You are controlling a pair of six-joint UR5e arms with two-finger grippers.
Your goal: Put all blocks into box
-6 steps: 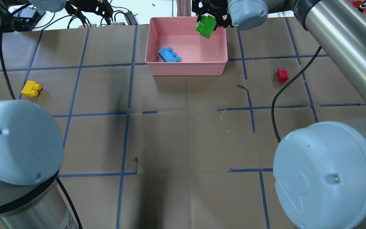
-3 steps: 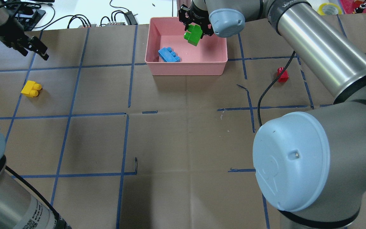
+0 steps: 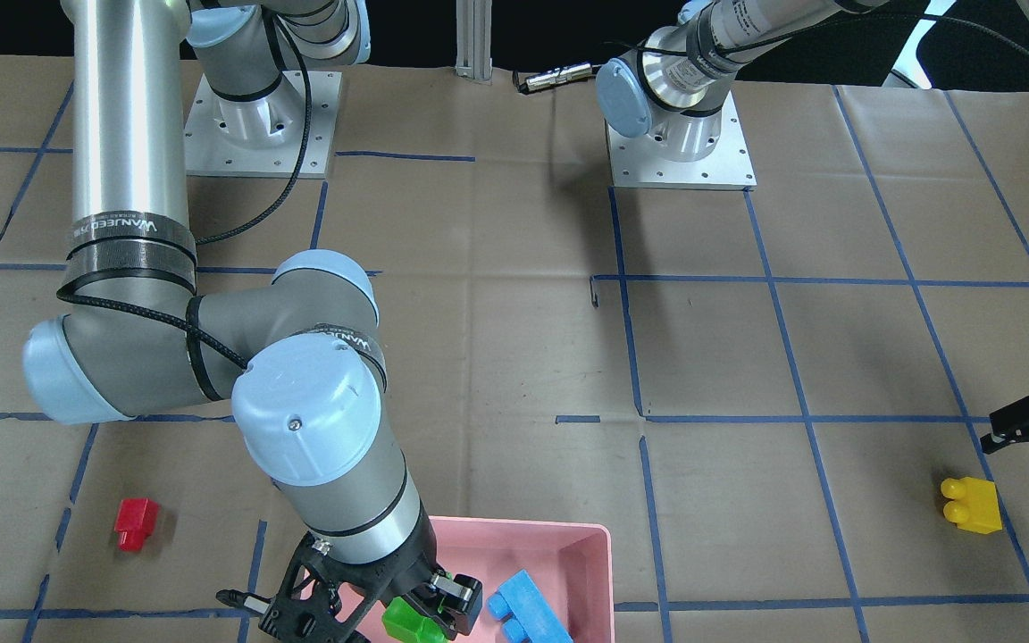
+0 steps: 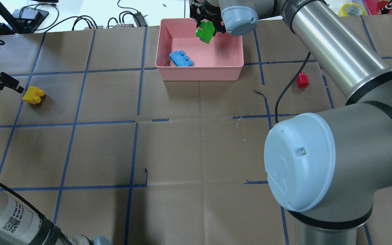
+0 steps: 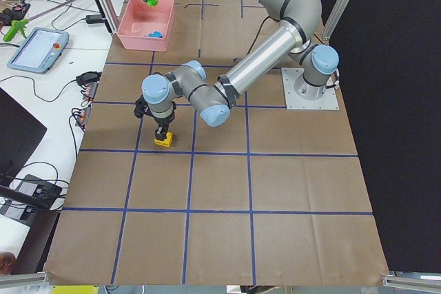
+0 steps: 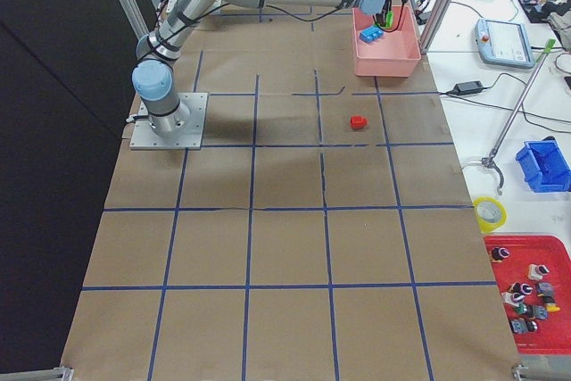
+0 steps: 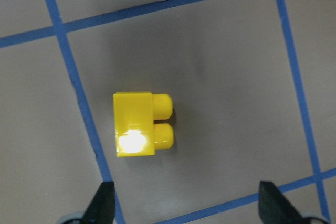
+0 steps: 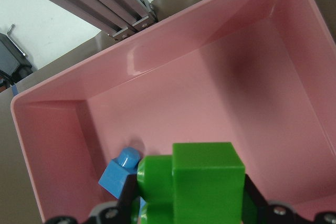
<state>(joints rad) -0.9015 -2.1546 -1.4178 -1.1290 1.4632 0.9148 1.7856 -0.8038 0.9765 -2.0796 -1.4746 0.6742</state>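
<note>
Brown-paper counter (image 4: 196,153), right pincer (image 4: 206,27) clenched on green block (image 8: 202,182) up over far side of pink box (image 4: 199,73), risks bouncing out or onto blue block (image 4: 181,58) if dropped this high; left pincer (image 7: 189,203) spread above off-centre yellow block (image 7: 142,124), could knock it.

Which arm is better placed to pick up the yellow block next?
Left. Its open pincer hangs just above the yellow block. The right pincer is busy, shut on the green block over the box, far across the table.
</note>
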